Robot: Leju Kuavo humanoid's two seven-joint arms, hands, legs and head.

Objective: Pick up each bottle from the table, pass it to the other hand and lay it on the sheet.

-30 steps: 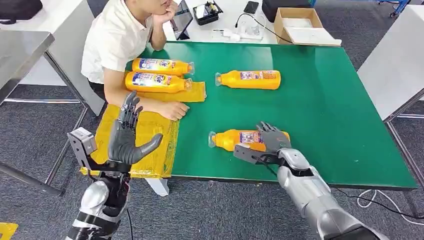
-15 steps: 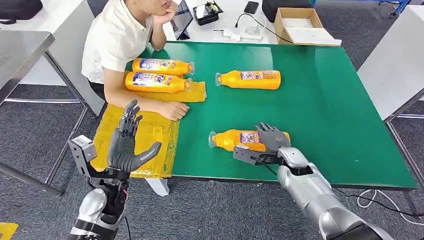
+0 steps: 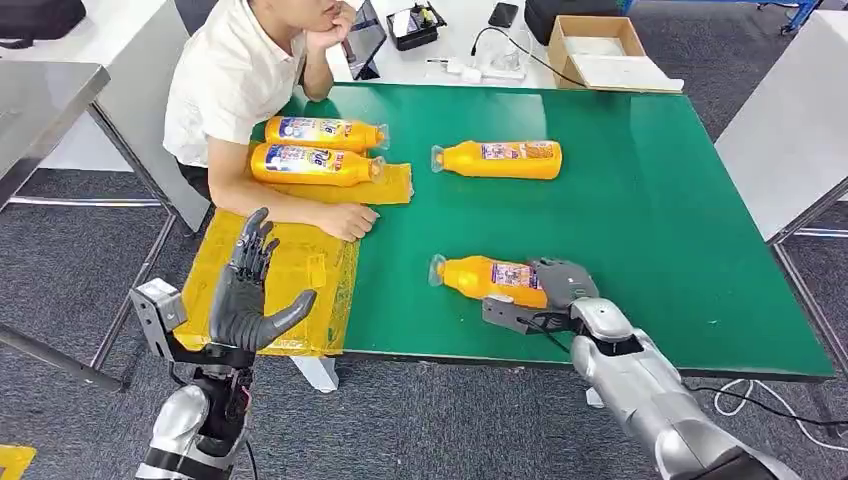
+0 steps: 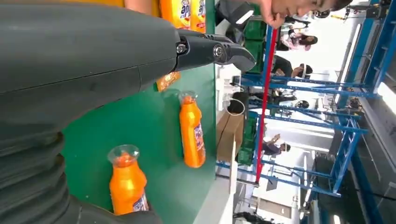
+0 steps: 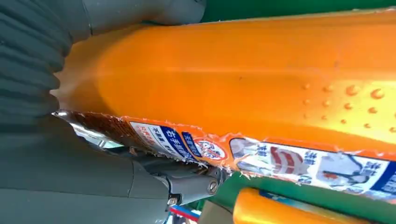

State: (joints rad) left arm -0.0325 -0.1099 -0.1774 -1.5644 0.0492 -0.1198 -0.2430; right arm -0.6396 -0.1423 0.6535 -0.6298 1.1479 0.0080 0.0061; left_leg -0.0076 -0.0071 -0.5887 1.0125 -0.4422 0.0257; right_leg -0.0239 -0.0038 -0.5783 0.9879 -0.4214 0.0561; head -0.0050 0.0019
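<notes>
Right hand [image 3: 560, 283]: gripping the base end of the near orange plastic bottle [image 3: 487, 277] (lying on the green counter [image 3: 650, 230]).
Left hand [image 3: 245, 290]: hovering with fingers spread, holding nothing, over the yellow sheet [image 3: 300, 262].

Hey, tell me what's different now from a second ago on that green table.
The right hand has closed around the near orange bottle and grips it; the bottle has shifted slightly to the right and tilted, cap end now a bit farther away. The left hand has sunk a little, fingers apart. The far bottle, the two bottles on the yellow sheet and the seated person's arm stayed put.
</notes>
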